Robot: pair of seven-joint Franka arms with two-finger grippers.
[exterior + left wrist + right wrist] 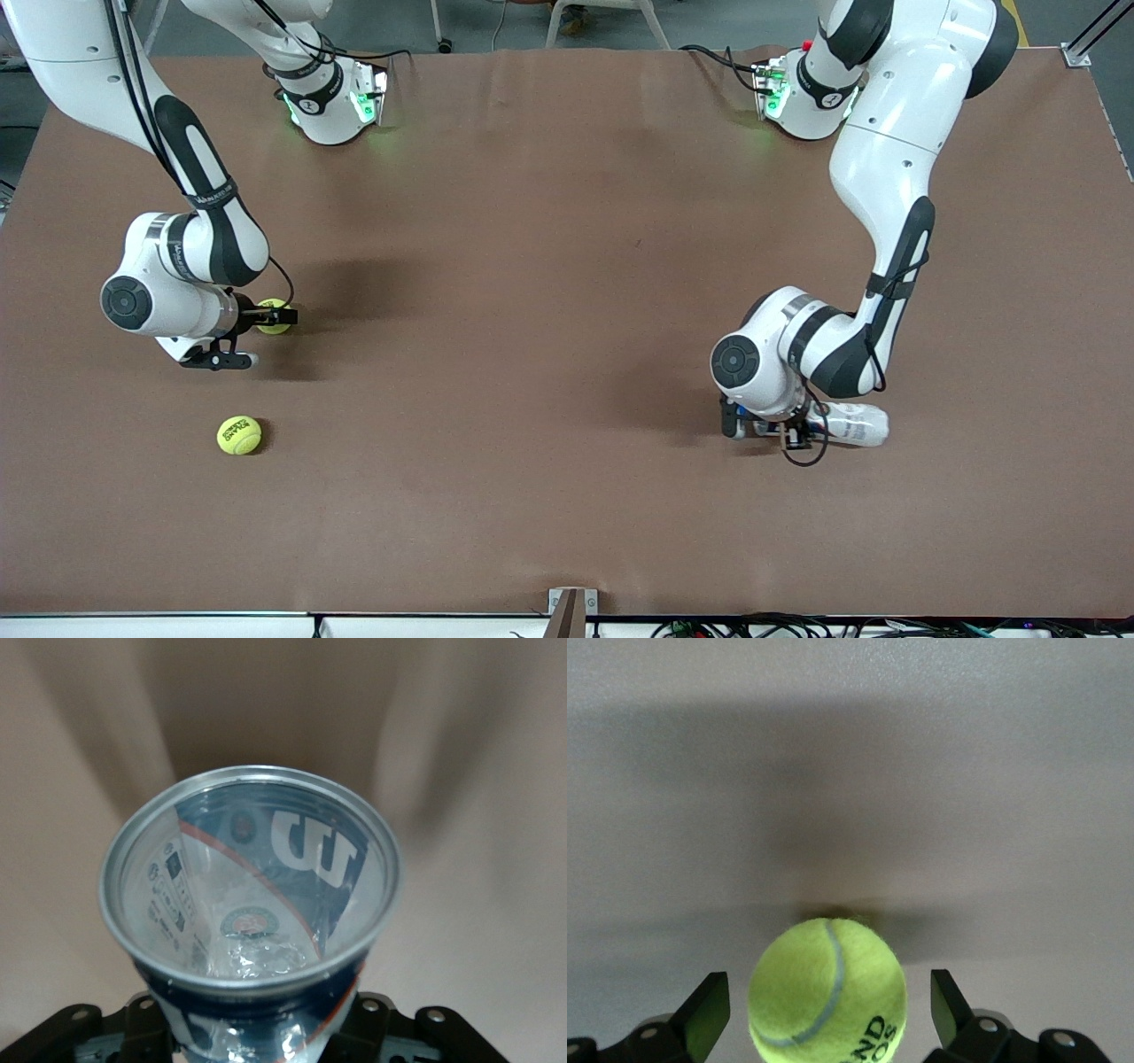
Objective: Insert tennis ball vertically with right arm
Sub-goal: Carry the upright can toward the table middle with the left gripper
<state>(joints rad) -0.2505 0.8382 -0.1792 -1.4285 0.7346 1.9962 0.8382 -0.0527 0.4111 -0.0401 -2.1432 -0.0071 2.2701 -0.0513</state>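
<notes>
Right gripper [826, 1010] is spread open around the tennis ball [827, 990] on the table [567, 266], pads clear. Centre, then clamp evenly. Left gripper [780, 430] grasps the can [248, 912] at 3 o'clock from the ball.

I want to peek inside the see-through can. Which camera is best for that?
The left wrist view: it looks straight into the can's open mouth, held by the left gripper. The front view shows only its side, partly under the arm. The right wrist view misses it.

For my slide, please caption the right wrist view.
Open right gripper straddles a tennis ball on the brown table.
</notes>
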